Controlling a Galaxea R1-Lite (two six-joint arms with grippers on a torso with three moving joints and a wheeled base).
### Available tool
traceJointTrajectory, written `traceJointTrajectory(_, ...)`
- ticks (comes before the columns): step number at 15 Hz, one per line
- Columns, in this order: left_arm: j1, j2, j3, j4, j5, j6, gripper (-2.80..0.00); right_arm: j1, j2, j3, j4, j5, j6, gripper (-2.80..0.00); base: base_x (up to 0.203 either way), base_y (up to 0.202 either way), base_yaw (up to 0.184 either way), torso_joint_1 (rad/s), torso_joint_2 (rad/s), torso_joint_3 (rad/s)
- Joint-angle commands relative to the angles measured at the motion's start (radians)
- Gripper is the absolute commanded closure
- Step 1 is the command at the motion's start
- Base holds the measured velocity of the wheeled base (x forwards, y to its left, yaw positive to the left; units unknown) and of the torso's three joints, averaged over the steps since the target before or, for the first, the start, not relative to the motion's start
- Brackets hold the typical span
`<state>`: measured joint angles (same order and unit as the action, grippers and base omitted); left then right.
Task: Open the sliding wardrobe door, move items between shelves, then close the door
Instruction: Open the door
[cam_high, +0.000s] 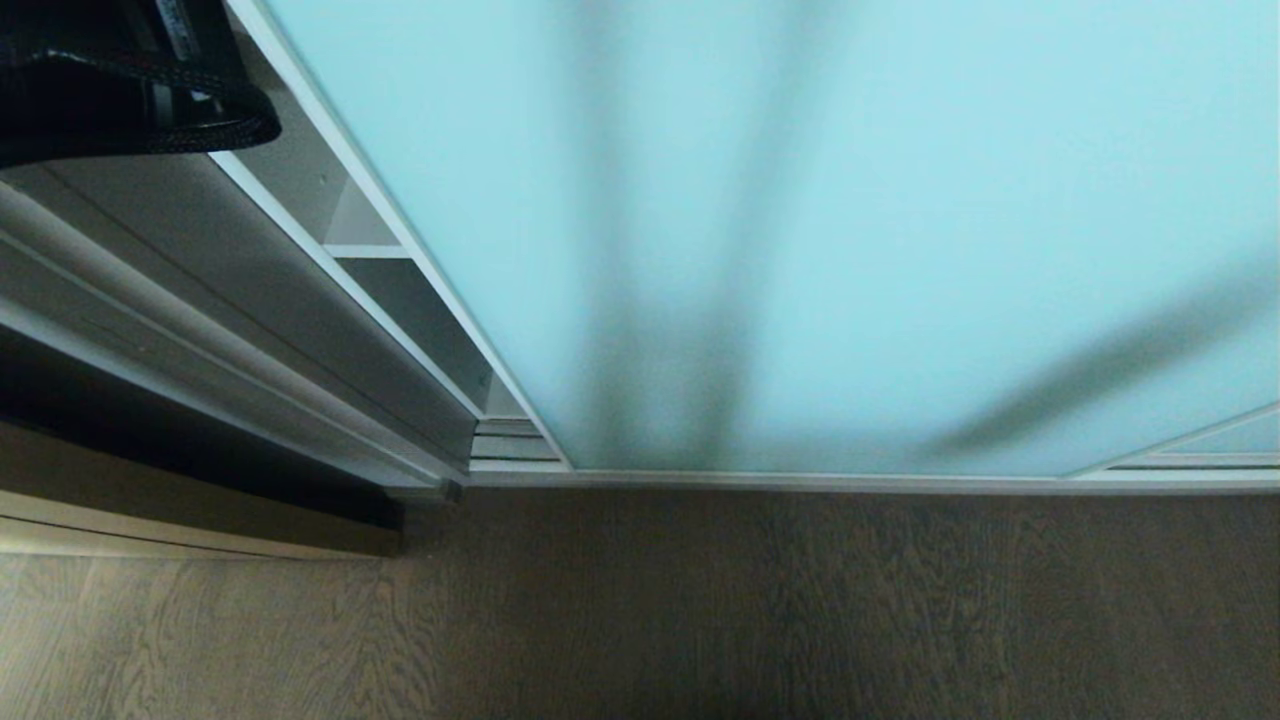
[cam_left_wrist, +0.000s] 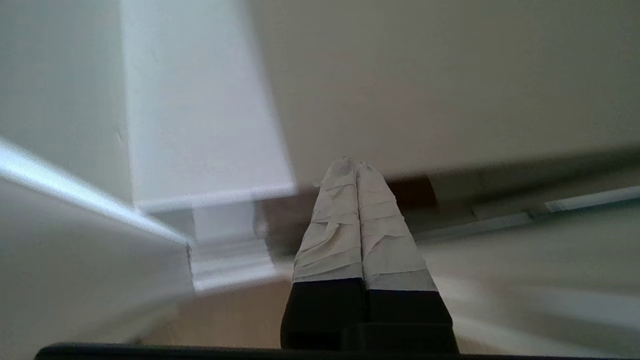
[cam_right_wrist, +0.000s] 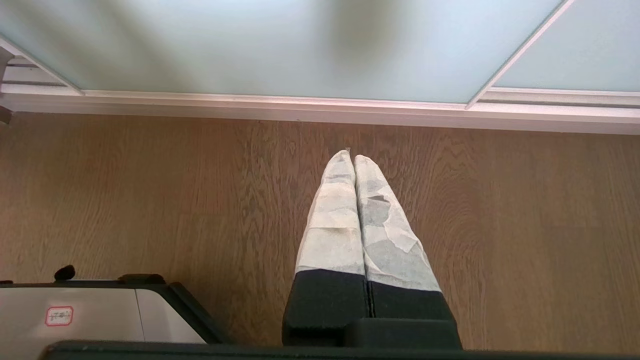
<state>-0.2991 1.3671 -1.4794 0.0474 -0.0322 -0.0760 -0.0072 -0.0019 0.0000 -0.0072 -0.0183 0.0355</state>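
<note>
Brown wood-grain floor fills the lower head view; above it stands the sliding wardrobe door, frosted aqua glass in a slim silver frame, covering most of the wardrobe front; a narrow gap shows at its left edge, w/ white shelves just visible inside; no cushion or other item seen in that gap.

Left gripper: tape-wrapped fingers pressed together, holding nothing; its wrist view shows it pointing toward white wardrobe panels and a shelf edge, near the gap; likely it is kept closed so it can work as a slim pusher against the door's left edge (a judgement only; contact not seen). A dark part of the robot shows at the head view's top left.

Right gripper: fingers also together, empty, hanging over the floor in front of the door's bottom track; looks parked, out of the way.

Task stage: door barely open; the opening step seems to be in hand.
</note>
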Motion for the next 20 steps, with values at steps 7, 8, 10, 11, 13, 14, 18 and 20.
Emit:
traceJointTrajectory(7,-0.051,0.068,0.026,-0.24,0.048,0.011,0.0,0.001,0.002,0.002,0.0,0.0,0.0,0.0,0.0,0.0,0.0,0.0,0.0,0.0)
traceJointTrajectory(8,-0.066,0.056,0.028,-0.245,0.048,0.009,0.0,0.0,0.002,0.002,0.0,0.0,0.0,0.0,0.0,0.0,0.0,0.0,0.0,0.0)
traceJointTrajectory(10,-0.109,0.031,0.025,-0.244,0.048,0.009,0.0,0.001,0.002,0.002,0.0,0.0,0.001,0.0,0.0,0.0,0.0,0.0,0.0,0.0)
traceJointTrajectory(11,-0.144,0.028,0.021,-0.244,0.049,0.01,0.0,0.001,0.002,0.002,0.0,0.0,0.001,0.0,0.0,0.0,0.0,0.0,0.0,0.0)
traceJointTrajectory(13,-0.21,0.029,0.019,-0.242,0.05,0.01,0.0,0.001,0.002,0.002,0.0,0.0,0.001,0.0,0.0,0.0,0.0,0.0,0.0,0.0)
traceJointTrajectory(14,-0.232,0.035,0.022,-0.241,0.052,0.01,0.0,0.001,0.002,0.002,0.0,0.0,0.0,0.0,0.0,0.0,0.0,0.0,0.0,0.0)
traceJointTrajectory(18,-0.326,0.121,0.035,-0.263,0.073,0.008,0.0,0.0,0.002,0.002,0.0,0.0,0.0,0.0,0.0,0.0,0.0,0.0,0.0,0.0)
traceJointTrajectory(20,-0.352,0.18,0.035,-0.328,0.074,0.005,0.0,0.001,0.002,0.002,0.0,0.0,0.001,0.0,0.0,0.0,0.0,0.0,0.0,0.0)
